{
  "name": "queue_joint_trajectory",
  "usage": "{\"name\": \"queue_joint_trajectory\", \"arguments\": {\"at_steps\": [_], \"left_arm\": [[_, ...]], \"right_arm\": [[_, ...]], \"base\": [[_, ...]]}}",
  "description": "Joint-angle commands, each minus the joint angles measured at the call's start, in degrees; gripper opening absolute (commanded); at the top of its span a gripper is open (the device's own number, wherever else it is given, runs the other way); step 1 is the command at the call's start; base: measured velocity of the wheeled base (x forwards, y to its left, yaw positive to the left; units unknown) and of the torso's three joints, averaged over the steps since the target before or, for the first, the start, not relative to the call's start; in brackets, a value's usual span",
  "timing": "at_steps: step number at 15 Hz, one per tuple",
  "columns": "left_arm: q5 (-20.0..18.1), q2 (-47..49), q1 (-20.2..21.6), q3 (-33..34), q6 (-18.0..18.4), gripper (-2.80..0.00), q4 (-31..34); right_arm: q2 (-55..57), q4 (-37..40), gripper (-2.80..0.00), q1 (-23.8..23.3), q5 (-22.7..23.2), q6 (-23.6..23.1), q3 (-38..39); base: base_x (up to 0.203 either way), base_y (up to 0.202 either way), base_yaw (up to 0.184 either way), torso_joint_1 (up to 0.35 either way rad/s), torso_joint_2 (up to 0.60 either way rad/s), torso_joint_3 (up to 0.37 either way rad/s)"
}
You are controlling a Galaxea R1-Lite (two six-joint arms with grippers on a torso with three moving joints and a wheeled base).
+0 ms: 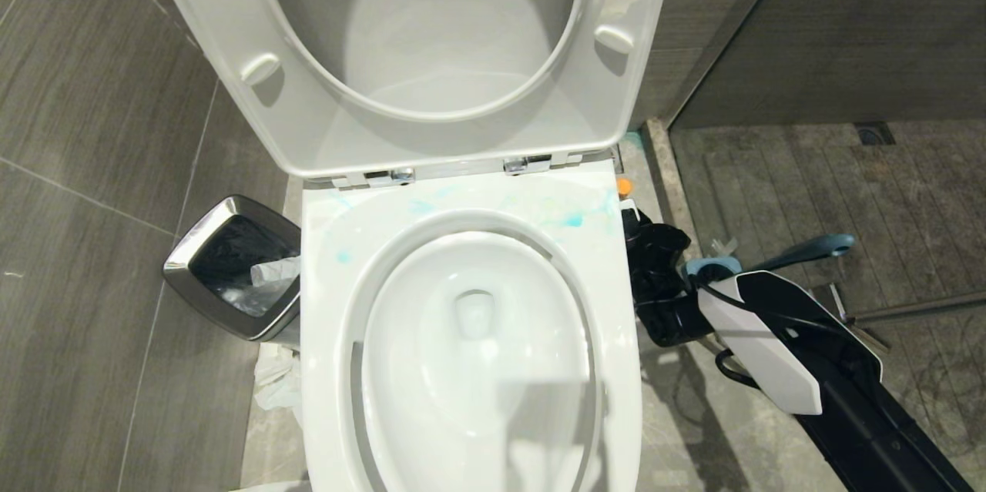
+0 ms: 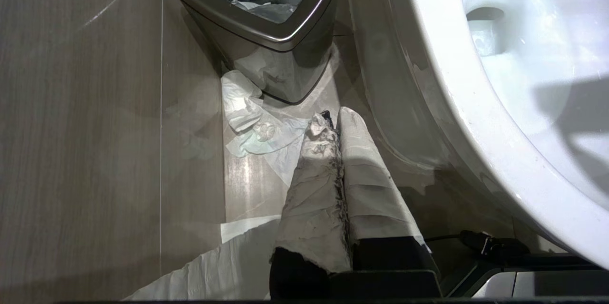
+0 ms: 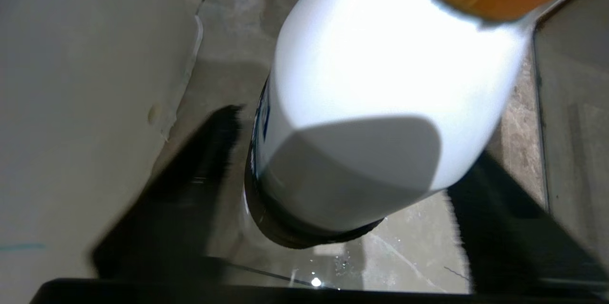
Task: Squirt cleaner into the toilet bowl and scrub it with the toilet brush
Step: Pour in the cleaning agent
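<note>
The left gripper (image 2: 333, 121), shut and empty, hangs by the waste bin (image 1: 231, 265). The toilet bowl (image 1: 470, 338) has pale cleaner (image 1: 571, 219) smears on its back rim. The right gripper (image 3: 342, 190) brackets the white bottle (image 3: 380, 90), apparently not yet clamped. The toilet brush (image 1: 809, 249) stands untouched, so scrubbing remains.

waste bin (image 1: 231, 265) left of toilet bowl (image 1: 470, 338), toilet brush (image 1: 801, 249) on its right

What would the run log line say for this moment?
right gripper: open, straddling white bottle | left gripper: shut, parked by waste bin | toilet bowl: blue smears on rim
</note>
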Motion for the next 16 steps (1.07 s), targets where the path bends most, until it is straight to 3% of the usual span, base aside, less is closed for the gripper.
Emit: {"name": "queue_joint_trajectory", "arguments": {"at_steps": [1,10,16], "left_arm": [[0.03,0.09,0.04,0.01,0.0,-2.8,0.0],[0.03,0.09,0.04,0.01,0.0,-2.8,0.0],[0.03,0.09,0.04,0.01,0.0,-2.8,0.0]], "right_arm": [[0.52,-0.36,-2.8,0.03,-0.1,-0.63,-0.38],[-0.64,-0.65,-2.8,-0.19,-0.19,-2.17,1.62],[-5.49,-1.28,-2.8,-1.09,0.17,-2.36,15.16]], "base": [[0.0,0.0,0.0,0.0,0.0,0.0],[0.0,0.0,0.0,0.0,0.0,0.0],[0.0,0.0,0.0,0.0,0.0,0.0]]}}
